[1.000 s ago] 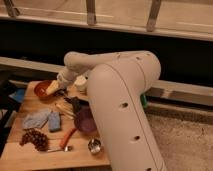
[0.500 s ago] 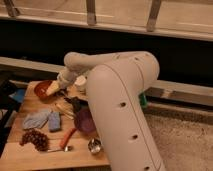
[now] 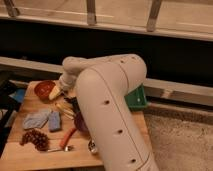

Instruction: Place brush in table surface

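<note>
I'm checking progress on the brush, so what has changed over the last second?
Nothing visibly changed. The arm still bends over the table surface, its gripper low beside the red bowl, in plain view. The red bowl, cloths and grapes lie where they were.

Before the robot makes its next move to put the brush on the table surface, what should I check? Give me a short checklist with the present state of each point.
1. End effector position: ok, low over the table surface, beside the red bowl.
2. Brush in grasp: cannot tell from these views.
3. Bare wood to set it on: ok, visible in front of the dark red cluster.
4. Clutter nearby: not ok; pale sticks and purple bowl lie close.
5. Green tray: ok, apart, on the arm's other side.
</note>
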You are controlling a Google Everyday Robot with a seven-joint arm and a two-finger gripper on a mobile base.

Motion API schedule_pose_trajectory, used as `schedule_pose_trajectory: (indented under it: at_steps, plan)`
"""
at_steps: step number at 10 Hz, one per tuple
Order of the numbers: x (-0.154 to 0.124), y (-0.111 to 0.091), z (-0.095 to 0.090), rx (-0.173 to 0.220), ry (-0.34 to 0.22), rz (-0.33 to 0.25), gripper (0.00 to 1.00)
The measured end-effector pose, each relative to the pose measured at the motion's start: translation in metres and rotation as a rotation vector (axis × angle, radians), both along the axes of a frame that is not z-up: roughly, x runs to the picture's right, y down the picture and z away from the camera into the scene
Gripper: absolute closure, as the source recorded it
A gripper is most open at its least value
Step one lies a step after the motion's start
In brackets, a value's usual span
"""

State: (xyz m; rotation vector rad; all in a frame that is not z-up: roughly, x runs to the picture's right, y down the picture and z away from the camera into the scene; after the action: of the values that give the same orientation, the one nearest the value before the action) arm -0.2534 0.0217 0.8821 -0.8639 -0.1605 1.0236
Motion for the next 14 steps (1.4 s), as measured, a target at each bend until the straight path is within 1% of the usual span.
schedule_pose_trajectory:
  at_steps: [3, 6, 8, 11, 14]
  plan:
    - [0.009, 0.001, 0.018, -0.012, 0.039, -0.019, 0.2]
    - [0.015, 0.014, 0.039, -0.033, 0.07, -0.037, 0.2]
    - [0.011, 0.018, 0.046, -0.037, 0.077, -0.042, 0.2]
    - [0.008, 0.022, 0.054, -0.024, 0.088, -0.029, 0.2]
    - [0.001, 0.031, 0.062, -0.028, 0.089, -0.018, 0.21]
